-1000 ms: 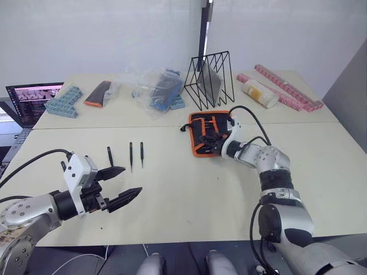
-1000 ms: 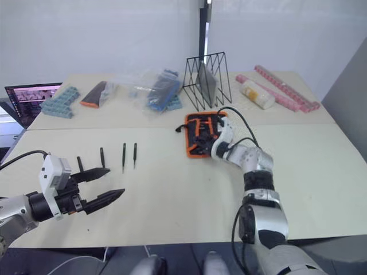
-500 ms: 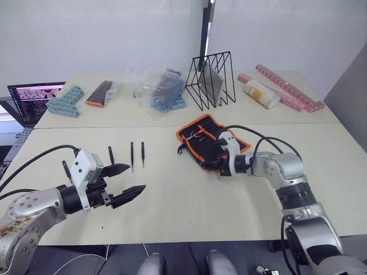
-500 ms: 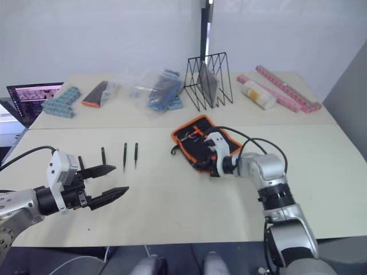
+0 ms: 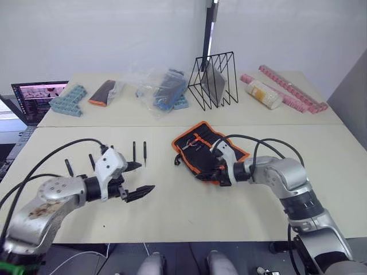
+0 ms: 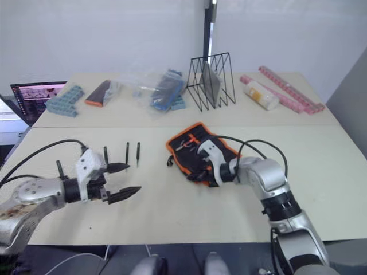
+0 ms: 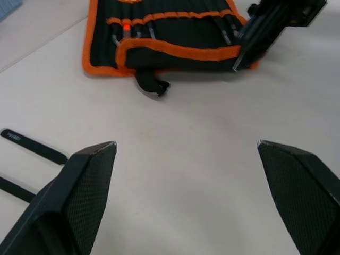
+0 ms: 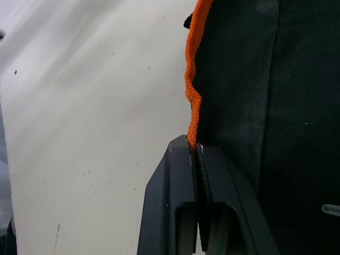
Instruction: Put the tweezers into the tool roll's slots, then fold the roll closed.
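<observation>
Your right gripper [image 8: 196, 151] has dragged the orange-edged black fabric tool roll [image 5: 207, 150] nearer, pinching its hem; slot contents look unclear. Left gripper [image 5: 137, 178] gapes wide.

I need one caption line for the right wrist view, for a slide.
Right gripper shut on the orange-trimmed edge of the tool roll, lying on the table.

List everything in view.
slim black tweezers: at least four, loose, table's left
black fabric tool roll with orange edging: one, open, centre
black wire rack: one, far centre
clear plastic bag: one, blue contents, far
teal plastic blocks: one cluster, far left
orange-tipped dark case: one, far left
pink strips: several, far right
laptop: one, left edge
left tool: open
right tool: shut on the roll's edging
</observation>
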Controlling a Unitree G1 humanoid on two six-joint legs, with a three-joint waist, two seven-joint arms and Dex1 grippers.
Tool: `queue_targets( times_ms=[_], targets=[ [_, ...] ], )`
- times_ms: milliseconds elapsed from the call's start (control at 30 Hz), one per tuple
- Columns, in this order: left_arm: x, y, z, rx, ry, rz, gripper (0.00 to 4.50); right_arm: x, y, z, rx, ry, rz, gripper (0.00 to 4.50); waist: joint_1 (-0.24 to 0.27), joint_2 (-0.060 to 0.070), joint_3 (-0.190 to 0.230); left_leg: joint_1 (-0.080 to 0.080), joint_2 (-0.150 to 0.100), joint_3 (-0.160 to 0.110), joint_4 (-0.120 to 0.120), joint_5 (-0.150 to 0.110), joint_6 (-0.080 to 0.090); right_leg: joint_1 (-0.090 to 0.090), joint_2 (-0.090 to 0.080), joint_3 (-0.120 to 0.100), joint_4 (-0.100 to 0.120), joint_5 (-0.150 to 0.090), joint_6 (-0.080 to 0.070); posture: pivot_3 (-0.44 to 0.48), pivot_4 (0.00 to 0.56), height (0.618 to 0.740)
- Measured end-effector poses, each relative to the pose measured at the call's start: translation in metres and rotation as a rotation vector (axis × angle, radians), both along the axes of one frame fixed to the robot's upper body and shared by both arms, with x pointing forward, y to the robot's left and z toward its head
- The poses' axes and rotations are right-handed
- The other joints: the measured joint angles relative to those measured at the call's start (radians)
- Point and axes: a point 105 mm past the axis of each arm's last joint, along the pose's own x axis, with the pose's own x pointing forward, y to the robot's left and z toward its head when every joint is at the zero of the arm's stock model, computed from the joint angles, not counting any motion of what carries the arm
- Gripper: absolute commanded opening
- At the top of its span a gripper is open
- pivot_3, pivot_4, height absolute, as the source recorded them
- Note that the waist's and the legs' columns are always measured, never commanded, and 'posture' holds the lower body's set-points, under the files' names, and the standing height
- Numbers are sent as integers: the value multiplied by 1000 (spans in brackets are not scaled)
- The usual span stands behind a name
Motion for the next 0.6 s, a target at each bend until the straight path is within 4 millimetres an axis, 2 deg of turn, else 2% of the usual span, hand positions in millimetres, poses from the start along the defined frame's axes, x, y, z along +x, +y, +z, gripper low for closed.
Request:
queue_targets(
  times_ms=[100, 200, 300, 367, 600],
  targets=[
    [39, 5, 14, 131, -119, -30, 4500, -2, 0, 0, 2, -2, 6, 41, 3, 0, 0, 0, -1, 1, 0, 1, 0, 0, 0, -1, 0, 1, 1, 0, 150, 739],
    [60, 6, 14, 245, -175, -96, 4500, -2, 1, -1, 5, -1, 5, 41, -5, 0, 0, -1, -1, 0, 0, 1, 0, 0, 0, 0, -1, 2, 1, 0, 150, 739],
    [77, -19, 8, 325, -186, -267, 4500, -1, 1, -2, 8, 0, -6, 41, -1, -1, 0, -7, -1, 2, 2, 1, 0, -3, 0, -4, -2, 2, 1, 0, 150, 739],
    [83, -29, 6, 376, -209, -347, 4500, -1, 3, -2, 11, -1, -9, 41, -2, -1, 1, -8, -2, 2, 3, 2, 1, -3, -1, -4, -2, 2, 1, 0, 150, 739],
    [109, -58, 10, 397, -191, -427, 4500, 0, -1, -5, 15, -3, -39, 41, -6, -2, 1, -9, -3, 2, 4, 2, 2, -3, 0, -5, -2, 2, 2, 0, 150, 739]
  ],
)
